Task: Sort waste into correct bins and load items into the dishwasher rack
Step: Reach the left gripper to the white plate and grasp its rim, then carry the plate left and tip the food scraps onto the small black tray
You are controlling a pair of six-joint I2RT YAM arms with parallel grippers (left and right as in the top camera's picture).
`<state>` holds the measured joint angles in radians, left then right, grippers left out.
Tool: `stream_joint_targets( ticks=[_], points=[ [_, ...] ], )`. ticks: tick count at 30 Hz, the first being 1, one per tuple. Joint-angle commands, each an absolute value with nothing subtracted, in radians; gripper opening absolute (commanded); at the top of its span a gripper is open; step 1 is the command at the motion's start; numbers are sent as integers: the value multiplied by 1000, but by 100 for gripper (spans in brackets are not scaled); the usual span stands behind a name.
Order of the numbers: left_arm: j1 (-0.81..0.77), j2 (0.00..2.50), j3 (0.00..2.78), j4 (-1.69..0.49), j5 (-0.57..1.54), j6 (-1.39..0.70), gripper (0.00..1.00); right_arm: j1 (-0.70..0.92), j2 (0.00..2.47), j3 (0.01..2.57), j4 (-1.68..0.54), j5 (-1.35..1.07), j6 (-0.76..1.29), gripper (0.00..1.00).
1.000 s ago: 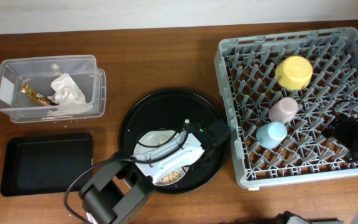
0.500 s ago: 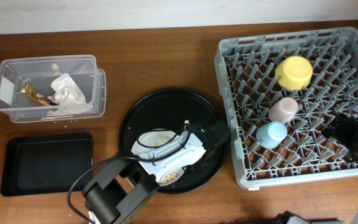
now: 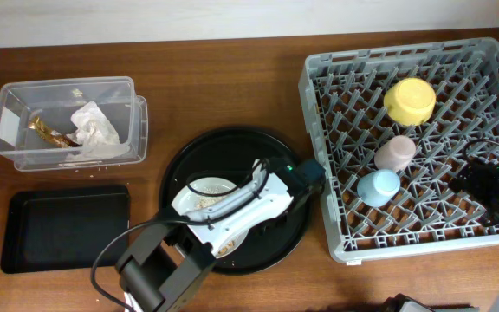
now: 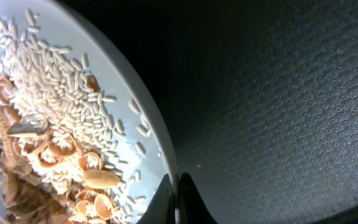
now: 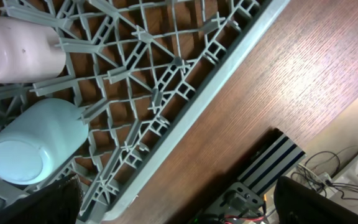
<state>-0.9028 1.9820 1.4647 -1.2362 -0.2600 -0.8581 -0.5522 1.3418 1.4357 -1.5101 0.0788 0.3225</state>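
Note:
My left gripper (image 4: 178, 200) is shut on the rim of the pale plate (image 4: 143, 127), which holds rice and beige-brown food scraps (image 4: 48, 143). In the overhead view the plate (image 3: 199, 198) lies on the round black tray (image 3: 232, 143) and my left arm hides the fingers. The yellow bowl (image 3: 410, 100), pink cup (image 3: 394, 152) and light-blue cup (image 3: 379, 186) sit in the grey rack (image 3: 423, 236). My right gripper (image 5: 185, 208) is open and empty above the rack's right side. The clear tub (image 3: 7, 130) holds the napkin (image 3: 93, 126) and the wrapper (image 3: 48, 133).
The shallow black tray (image 3: 66, 227) lies at the front left, below the clear tub. The round black tray's right edge is close to the rack's left wall. The rack's front rim (image 5: 185, 112) sits well back from the table's front edge.
My left gripper has raised the plate's rim a little over the round black tray. The right arm has not moved.

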Motion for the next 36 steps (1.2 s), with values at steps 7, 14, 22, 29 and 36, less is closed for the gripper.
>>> stream_joint_targets(
  ticks=[7,14,22,29,36],
  points=[
    [-600,1909,1564,-1427,-330,-871,1,-557,1343,1434,-1510,88,331,99],
    [-262,1678,1564,-1415,-287,-777,1,-557,1343,1434,-1510,88,331,99],
    [121,1664,1564,-1316,22,-543,1,-557,1343,1434,-1510,87,331,99],
    [385,1664,1560,-1298,327,-358,1,-557,1343,1434,-1510,87,331,99],
    [531,1664,1550,-1285,555,-209,1,-557,1343,1434,-1510,87,331,99]
  ],
)
